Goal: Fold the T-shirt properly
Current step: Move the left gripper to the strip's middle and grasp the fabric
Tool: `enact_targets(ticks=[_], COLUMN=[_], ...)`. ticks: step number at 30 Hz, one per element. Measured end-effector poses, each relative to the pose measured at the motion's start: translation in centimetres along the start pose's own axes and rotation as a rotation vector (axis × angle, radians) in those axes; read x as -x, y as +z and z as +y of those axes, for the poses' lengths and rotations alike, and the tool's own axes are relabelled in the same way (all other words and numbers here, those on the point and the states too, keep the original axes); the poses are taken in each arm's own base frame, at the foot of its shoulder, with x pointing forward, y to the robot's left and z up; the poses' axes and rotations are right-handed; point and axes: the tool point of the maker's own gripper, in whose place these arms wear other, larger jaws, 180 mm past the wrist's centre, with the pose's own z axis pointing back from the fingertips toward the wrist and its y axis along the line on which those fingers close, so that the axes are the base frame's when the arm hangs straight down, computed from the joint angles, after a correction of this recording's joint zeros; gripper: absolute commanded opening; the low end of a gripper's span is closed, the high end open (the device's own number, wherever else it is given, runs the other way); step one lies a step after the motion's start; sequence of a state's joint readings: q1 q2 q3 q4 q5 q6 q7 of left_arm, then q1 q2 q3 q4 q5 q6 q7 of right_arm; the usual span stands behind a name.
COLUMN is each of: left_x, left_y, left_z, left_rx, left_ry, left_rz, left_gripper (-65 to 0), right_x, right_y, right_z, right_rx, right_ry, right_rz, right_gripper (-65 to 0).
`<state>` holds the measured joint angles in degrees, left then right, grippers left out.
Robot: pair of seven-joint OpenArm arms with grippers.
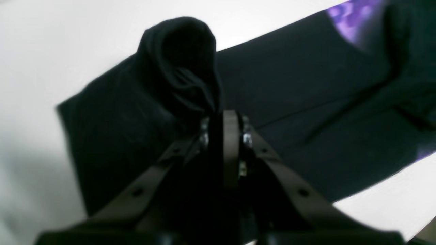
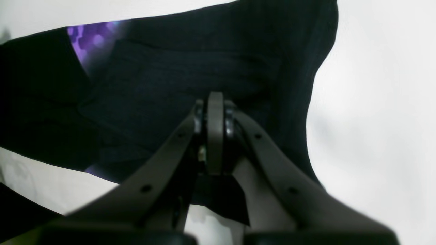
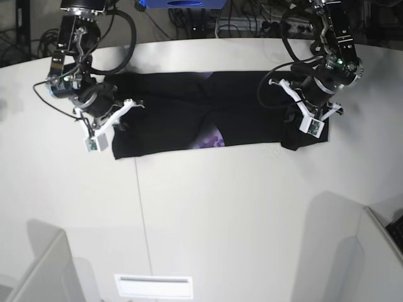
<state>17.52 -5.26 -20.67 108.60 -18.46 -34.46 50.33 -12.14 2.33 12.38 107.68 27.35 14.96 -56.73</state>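
Two grippers worked the T-shirt (image 3: pixel 189 116) at opposite ends, one per short edge. The garment lay as a long black band across the far part of the white table (image 3: pixel 208 214), already narrowed lengthwise, with a sliver of purple print showing near its middle. Judged from this layout, the band was being held at both ends so that it could be folded across its length without the layers slipping.

The left gripper (image 1: pixel 223 114) had its jaws pressed together on a bunched ridge of black cloth. In the left wrist view that cloth rose as a hooded pucker directly beyond the fingertips, which indicated that the end of the garment was lifted well off the table. The remainder of the band ran away to the right of the jaws, with purple print at the far upper corner.

The right gripper (image 2: pixel 215 102) also had its jaws fully closed. In the right wrist view its tips met the black cloth just inside the end of the band, and a dark flap of fabric hung below the closed fingers, so a pinch on the shirt edge appeared likely. The cloth spread ahead of and to the left of the jaws; bare table lay to their right.

In the base view both arms stood over the band's ends, well apart.
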Motion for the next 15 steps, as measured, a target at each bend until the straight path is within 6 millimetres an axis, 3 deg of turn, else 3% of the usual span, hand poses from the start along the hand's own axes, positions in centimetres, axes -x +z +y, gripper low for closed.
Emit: enact_targets(ticks=[9, 15], left_x=[-0.2, -0.3], left_y=[-1.1, -1.2], left_z=[-3.5, -3.8], left_rx=[0.086, 0.092], left_ry=[-0.007, -0.004], left_rz=[-0.002, -0.005], left_gripper=[-65.0, -65.0], right_x=[-0.5, -0.5], right_y=[0.0, 0.0], right_z=[0.0, 0.0], right_rx=[-0.001, -0.001], right_ry=[0.004, 0.004], right_rz=[-0.009, -0.009], right_gripper=[-65.0, -65.0])
